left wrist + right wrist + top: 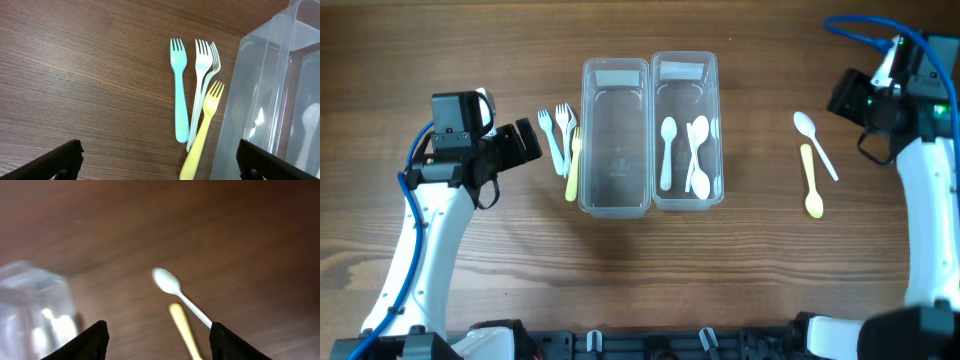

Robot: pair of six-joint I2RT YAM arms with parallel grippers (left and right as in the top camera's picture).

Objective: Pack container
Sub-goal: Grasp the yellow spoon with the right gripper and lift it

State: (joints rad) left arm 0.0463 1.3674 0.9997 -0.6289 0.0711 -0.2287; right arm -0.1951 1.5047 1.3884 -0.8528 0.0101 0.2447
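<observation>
Overhead: white spoons [667,152] inside clear container [721,120]

Overhead is fixed high, looking straight down on the whole table [640,300]. Left wrist sits low and close, angled down at the forks [179,100] and the left container [250,100]. Right wrist, blurred, views the loose spoons [167,281] obliquely; overhead shares both patches.

Wood table [640,280]; forks [572,165], containers [616,150], spoons [809,175]
</observation>
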